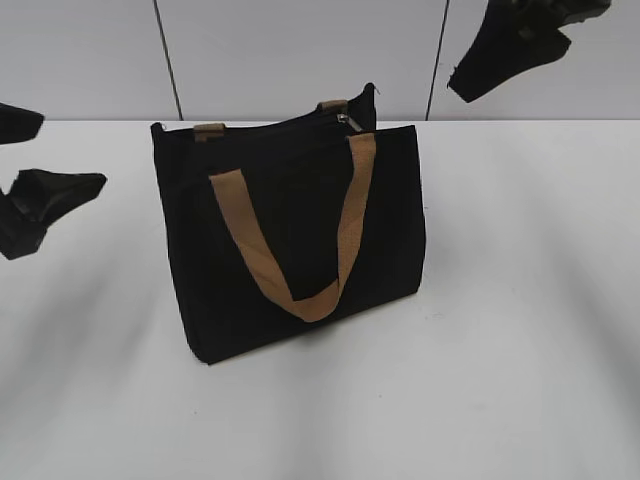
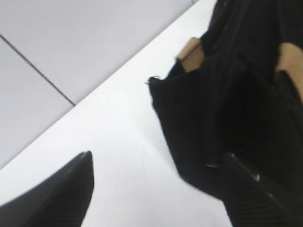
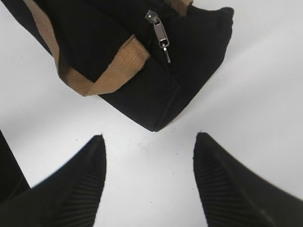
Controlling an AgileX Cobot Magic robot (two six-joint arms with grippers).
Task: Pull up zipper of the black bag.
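the black bag (image 1: 290,240) stands upright on the white desk (image 1: 520,380), nearer the far edge than the near one and about midway between the left and right edges; one tan handle (image 1: 300,240) hangs down over its front face, and the second handle (image 1: 209,131) shows only as short tan pieces at the top; the zipper (image 1: 343,120) sits at the right end of the top opening, near the far right corner of the bag; in the right wrist view its small silver pull (image 3: 160,35) lies on the black cloth; the left gripper (image 1: 25,185) hangs beside the bag at the left edge, fingers spread wide, holding nothing; the right gripper (image 3: 149,182) is above the far right part of the desk, also wide and not touching the bag.
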